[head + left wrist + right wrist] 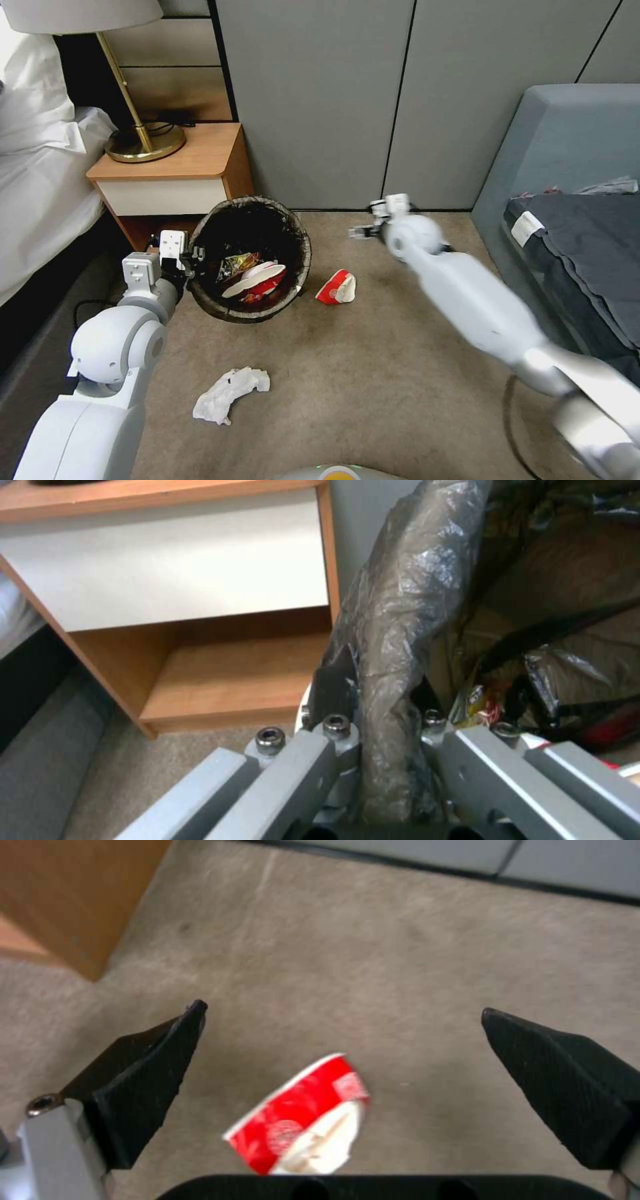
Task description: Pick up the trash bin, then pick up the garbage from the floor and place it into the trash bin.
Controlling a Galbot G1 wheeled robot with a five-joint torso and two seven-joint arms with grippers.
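Note:
The trash bin (227,303), lined with a dark bag, is held at its left rim by my left gripper (190,260), which is shut on the bag-covered rim (390,690). Inside lie a crushed red-and-white cup (257,280) and snack wrappers (237,263). On the floor (373,373) just right of the bin lies a crushed red-and-white cup (337,288) (303,1117). My right gripper (363,231) (340,1012) hangs open above the carpet, a little beyond that cup, its black fingers (147,1080) wide apart. A crumpled white tissue (230,393) lies nearer me on the carpet.
A wooden nightstand (170,180) with a brass lamp (143,143) stands behind the bin, a bed (33,193) to its left. Grey wall panels (400,100) close the back. A grey sofa (567,220) with dark cloth fills the right side. A black cable (90,305) lies left.

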